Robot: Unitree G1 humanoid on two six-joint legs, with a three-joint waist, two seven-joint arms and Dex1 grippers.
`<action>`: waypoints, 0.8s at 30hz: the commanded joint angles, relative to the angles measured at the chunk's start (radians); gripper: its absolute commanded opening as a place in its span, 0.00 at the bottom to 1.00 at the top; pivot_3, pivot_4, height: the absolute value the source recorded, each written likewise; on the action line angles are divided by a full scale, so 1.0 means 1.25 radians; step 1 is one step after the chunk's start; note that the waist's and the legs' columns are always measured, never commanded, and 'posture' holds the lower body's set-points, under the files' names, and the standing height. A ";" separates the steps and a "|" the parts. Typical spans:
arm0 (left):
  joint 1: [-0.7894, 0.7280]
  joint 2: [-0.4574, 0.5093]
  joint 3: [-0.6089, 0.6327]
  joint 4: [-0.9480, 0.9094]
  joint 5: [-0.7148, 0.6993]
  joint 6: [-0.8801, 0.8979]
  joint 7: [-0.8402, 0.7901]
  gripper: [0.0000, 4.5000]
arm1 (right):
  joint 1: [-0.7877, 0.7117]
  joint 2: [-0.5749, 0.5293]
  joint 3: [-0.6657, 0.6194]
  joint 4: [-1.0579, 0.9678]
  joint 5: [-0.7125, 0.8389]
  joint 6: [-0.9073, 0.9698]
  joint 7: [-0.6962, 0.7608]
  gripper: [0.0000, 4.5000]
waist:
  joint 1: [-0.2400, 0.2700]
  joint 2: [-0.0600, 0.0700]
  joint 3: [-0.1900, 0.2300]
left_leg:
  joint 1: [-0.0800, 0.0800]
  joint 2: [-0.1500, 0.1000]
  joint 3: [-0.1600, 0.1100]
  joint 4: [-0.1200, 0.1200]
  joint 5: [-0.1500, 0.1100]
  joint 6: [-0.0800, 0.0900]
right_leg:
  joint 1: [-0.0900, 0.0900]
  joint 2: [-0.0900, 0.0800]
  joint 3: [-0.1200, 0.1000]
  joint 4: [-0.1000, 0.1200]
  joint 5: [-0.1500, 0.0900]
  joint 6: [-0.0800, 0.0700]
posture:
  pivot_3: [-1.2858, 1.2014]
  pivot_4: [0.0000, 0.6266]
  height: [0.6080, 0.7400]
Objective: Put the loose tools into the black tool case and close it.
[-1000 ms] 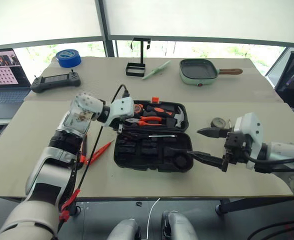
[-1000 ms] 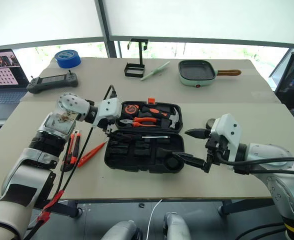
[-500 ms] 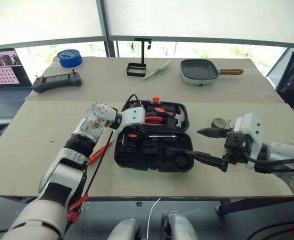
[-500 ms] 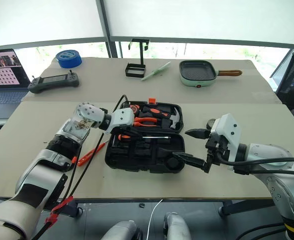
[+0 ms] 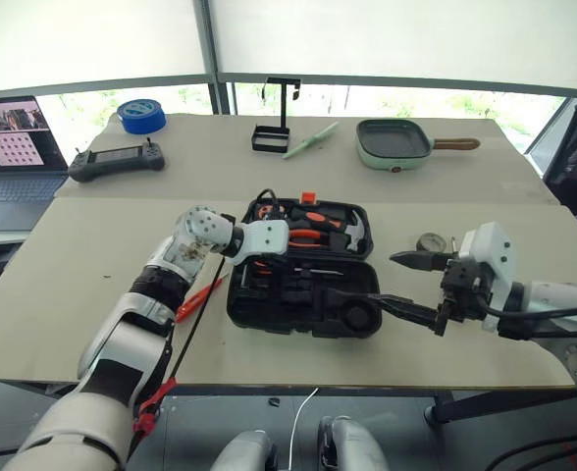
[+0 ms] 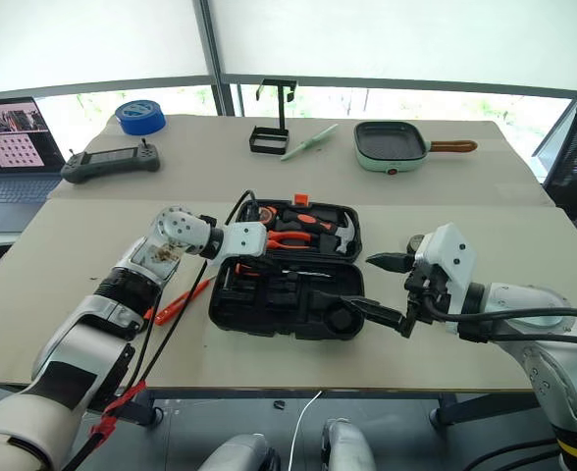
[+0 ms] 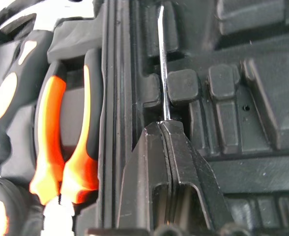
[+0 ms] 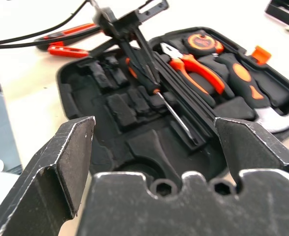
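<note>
lifting a screwdriver (image 8: 170, 104) out of the black tool case (image 5: 298, 316) with left gripper (image 7: 164, 129) clenched on it, red tools (image 5: 198, 297) and tape roll (image 5: 430, 241) outside, lid open.

A blue tape roll (image 5: 142, 115), a black controller (image 5: 116, 161) and an open laptop (image 5: 9, 147) are sitting at the bench's (image 5: 82, 285) far left. A black wire stand (image 5: 274, 126), a green strip (image 5: 308, 138) and a pale green pan (image 5: 394, 143) are lying along the far edge.
</note>
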 commanded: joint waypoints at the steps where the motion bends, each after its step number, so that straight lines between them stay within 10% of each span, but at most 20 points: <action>1: -0.036 0.004 0.091 -0.102 -0.132 0.171 -0.057 0.01 | 0.044 0.004 -0.079 -0.004 -0.016 -0.002 -0.038 1.00 | 0.000 0.000 0.000 | -0.001 0.000 0.000 0.000 0.000 0.000 | -0.001 0.000 0.000 0.000 0.000 0.000 | 0.52 0.24 1.00; 14: 0.088 0.129 0.327 -0.646 -0.596 0.792 -0.040 0.94 | 0.262 0.182 -0.304 -0.038 -0.042 0.092 -0.313 1.00 | -0.006 0.004 -0.002 | 0.002 0.000 0.000 -0.001 0.000 0.000 | 0.000 0.001 0.001 0.001 0.000 0.000 | 0.52 0.24 1.00; 24: 0.155 0.199 0.285 -0.728 -0.637 0.780 -0.054 0.97 | 0.116 0.270 -0.143 0.214 -0.198 0.000 -0.397 1.00 | -0.023 0.005 -0.002 | 0.017 0.000 0.002 -0.011 0.000 -0.001 | 0.010 0.002 0.006 -0.002 -0.002 0.000 | 0.52 0.24 1.00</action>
